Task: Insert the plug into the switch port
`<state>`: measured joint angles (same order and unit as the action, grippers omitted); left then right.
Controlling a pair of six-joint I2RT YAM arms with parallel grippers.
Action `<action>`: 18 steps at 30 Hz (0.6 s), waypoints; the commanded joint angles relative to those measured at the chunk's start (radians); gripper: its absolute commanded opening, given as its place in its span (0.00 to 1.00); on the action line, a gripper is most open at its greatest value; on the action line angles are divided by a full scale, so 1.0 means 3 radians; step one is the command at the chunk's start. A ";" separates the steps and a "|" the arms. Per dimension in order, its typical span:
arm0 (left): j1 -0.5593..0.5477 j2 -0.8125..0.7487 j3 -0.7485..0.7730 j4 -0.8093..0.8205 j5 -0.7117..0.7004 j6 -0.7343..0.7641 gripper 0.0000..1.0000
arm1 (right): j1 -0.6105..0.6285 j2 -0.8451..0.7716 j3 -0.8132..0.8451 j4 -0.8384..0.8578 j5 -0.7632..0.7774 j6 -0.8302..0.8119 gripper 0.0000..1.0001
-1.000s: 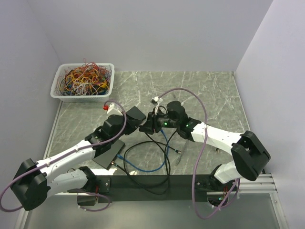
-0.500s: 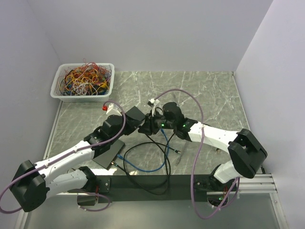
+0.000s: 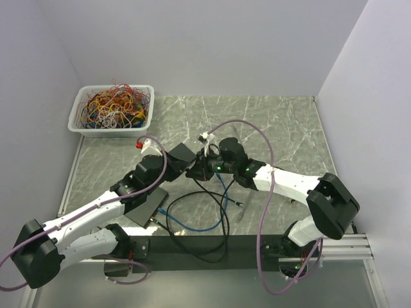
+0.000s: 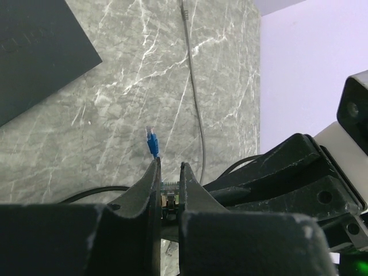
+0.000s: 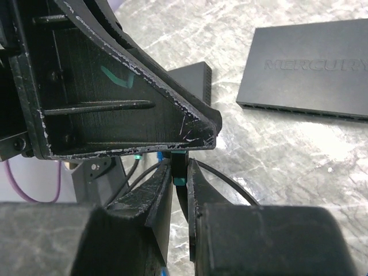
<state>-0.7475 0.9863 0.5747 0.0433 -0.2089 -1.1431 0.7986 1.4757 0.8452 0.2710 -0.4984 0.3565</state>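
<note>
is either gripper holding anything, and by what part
The right gripper pinches the plug by its body, between the fingertips. The left gripper is nearly shut around something small; whether it actually grips it cannot be told.

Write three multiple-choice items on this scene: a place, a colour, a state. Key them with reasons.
1. Where does the white plastic basket of tangled wires stand? A. table's far left corner B. near right corner C. between the arm bases
2. What colour is the loose cable plug lying on the marble tabletop? A. red B. blue C. yellow
3. The flat black switch box has in its visible port row: A. one cable B. many cables C. no cable
Key: A, the top view shows it far left; B, blue in the left wrist view; C, ports bare in the right wrist view.
</note>
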 commanded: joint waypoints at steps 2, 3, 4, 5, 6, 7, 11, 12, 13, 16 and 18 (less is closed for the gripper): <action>-0.0014 -0.0194 -0.0039 0.0361 0.0128 0.0128 0.13 | -0.0054 -0.0077 -0.0050 0.0471 -0.0266 0.0202 0.00; -0.0009 -0.0230 -0.0064 0.0418 0.0124 0.0164 0.19 | -0.0095 -0.0062 -0.0086 0.0553 -0.0352 0.0319 0.00; -0.0009 -0.0265 -0.0085 0.0438 0.0103 0.0225 0.41 | -0.0136 -0.0051 -0.0127 0.0782 -0.0485 0.0401 0.00; -0.0014 -0.0367 -0.0131 0.0434 0.0032 0.0256 0.51 | -0.0192 -0.0036 -0.0198 0.0900 -0.0714 0.0488 0.00; -0.0009 -0.0419 -0.0156 0.0439 -0.0029 0.0322 0.58 | -0.0278 0.0010 -0.0225 0.1008 -0.0853 0.0641 0.00; -0.0009 -0.0480 -0.0182 0.0474 -0.0065 0.0369 0.65 | -0.0315 0.0020 -0.0240 0.1216 -0.0966 0.0713 0.00; -0.0009 -0.0802 -0.0371 0.0770 -0.0086 0.0609 0.70 | -0.0392 0.0102 -0.0225 0.1504 -0.1406 0.0974 0.00; -0.0009 -0.0838 -0.0402 0.0852 -0.0051 0.0680 0.69 | -0.0387 0.0127 -0.0205 0.1550 -0.1538 0.1071 0.00; -0.0009 -0.0874 -0.0427 0.0914 -0.0030 0.0706 0.67 | -0.0387 0.0143 -0.0189 0.1647 -0.1615 0.1117 0.00; -0.0009 -0.0956 -0.0499 0.1103 0.0006 0.0773 0.58 | -0.0387 0.0270 -0.0113 0.1964 -0.1902 0.1409 0.00; -0.0009 -0.0987 -0.0550 0.1226 0.0021 0.0768 0.56 | -0.0392 0.0398 -0.0072 0.2067 -0.2040 0.1593 0.00</action>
<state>-0.7479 0.7055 0.4274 0.3008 -0.2146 -0.9600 0.6781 1.5578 0.7757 0.7380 -0.9710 0.7048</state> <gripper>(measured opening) 0.564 0.180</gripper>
